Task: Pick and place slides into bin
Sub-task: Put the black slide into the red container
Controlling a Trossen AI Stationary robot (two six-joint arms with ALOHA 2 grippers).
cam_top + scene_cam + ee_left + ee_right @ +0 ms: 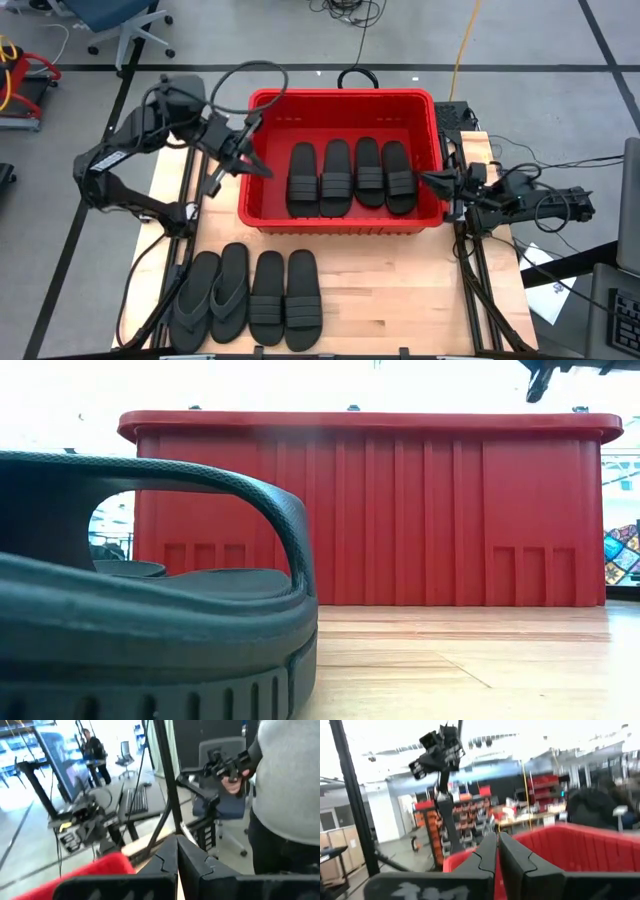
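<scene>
Wooden tabletop (400, 290) carries the bin (342, 100) at its far side with 4 slides (351, 177) inside; 4 more (245, 297) lie near-left. Left gripper (262, 168) hovers at the bin's left wall, right gripper (428, 180) at its right. Wrist views show both pairs of fingers pressed together, empty.

Blue office chair (120, 20), yellow cable (463, 45), person in grey top (290, 785), monitor (62, 757)

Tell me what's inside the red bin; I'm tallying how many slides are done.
The bin holds four band-strap slides lying side by side, soles down. Its left part shows bare red floor. The low view shows only the bin's outer wall, nothing inside.
</scene>
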